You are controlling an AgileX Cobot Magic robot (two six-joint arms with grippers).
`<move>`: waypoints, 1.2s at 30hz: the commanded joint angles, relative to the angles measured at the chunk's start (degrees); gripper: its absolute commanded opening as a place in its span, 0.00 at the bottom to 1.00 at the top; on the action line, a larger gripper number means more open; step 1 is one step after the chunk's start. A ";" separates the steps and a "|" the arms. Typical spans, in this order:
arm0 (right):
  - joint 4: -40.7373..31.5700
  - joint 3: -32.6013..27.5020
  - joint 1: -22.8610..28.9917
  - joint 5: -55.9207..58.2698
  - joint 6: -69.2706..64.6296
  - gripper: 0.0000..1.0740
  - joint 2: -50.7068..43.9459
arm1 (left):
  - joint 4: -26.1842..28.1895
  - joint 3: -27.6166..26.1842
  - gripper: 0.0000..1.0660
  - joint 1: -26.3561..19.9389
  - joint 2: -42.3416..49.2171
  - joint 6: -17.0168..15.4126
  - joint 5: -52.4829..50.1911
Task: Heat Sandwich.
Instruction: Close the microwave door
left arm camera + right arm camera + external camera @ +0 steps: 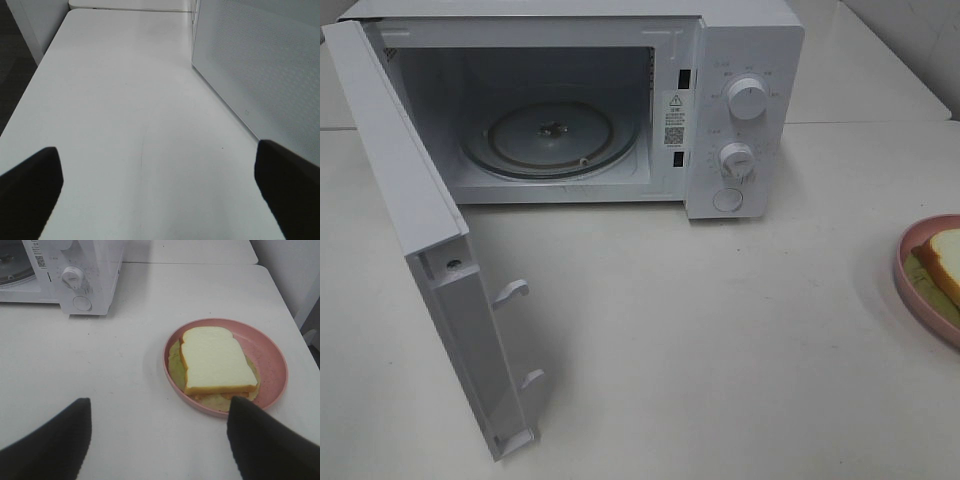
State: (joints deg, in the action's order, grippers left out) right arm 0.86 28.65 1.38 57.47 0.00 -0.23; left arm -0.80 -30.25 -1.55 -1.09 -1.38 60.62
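Pink plate (272, 357) bearing sandwich (216, 359), right gripper (160, 440) open above — left gripper (157, 192) open, empty

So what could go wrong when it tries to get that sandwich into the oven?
The sandwich lies loose on a pink plate near the table's right side, so a clumsy grab by the open right gripper might push the plate toward the edge or pull the layers apart. The microwave door also swings out over the table, so an arm might bump it.
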 commanded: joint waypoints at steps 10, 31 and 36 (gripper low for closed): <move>0.17 -0.06 -0.23 -0.23 0.00 0.68 -1.49 | 0.80 -0.69 0.61 -0.11 -15.18 0.11 -12.38; 0.17 -0.06 -0.23 -0.23 0.00 0.68 -1.49 | 0.80 11.23 0.00 -0.11 -45.49 0.23 -61.99; 0.17 -0.06 -0.23 -0.23 0.00 0.68 -1.49 | 0.80 13.24 0.00 -0.11 -52.77 0.23 -74.31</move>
State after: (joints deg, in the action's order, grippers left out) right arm 0.86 28.65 1.38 57.47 0.00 -0.23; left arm -0.40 -17.65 -1.55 -51.74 -1.38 -7.45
